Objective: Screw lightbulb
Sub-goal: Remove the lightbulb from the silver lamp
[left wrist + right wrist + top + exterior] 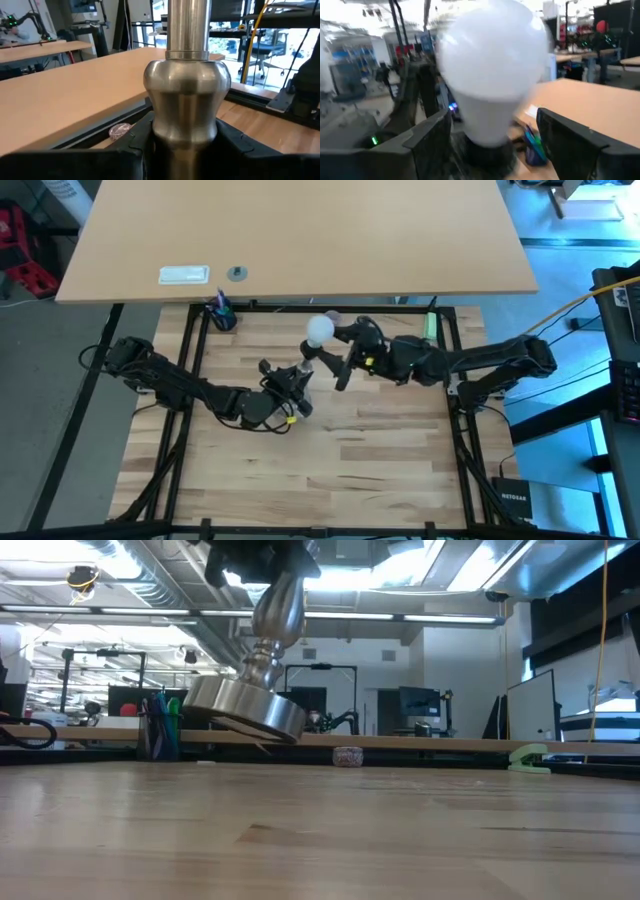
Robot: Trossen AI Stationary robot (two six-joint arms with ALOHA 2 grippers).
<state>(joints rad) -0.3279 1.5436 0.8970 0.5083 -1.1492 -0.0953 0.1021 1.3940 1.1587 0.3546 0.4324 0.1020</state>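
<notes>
Your left gripper (pixel 184 150) is closed tight on the silver stand (pixel 186 95), lifted and tipped off the table (pixel 320 830). Your right gripper (pixel 490 140) sits open around the lightbulb (pixel 490 65) atop the stand. You're mid-screwing; pinch, then twist next.

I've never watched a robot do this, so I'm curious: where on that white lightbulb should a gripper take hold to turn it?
Probably around the lightbulb at its tapering neck, one finger on each side, coming from the right, as the right gripper sits now. The stand, held by the left gripper, is lifted and tilted, so the bulb's wide dome is less steady to pinch.
</notes>
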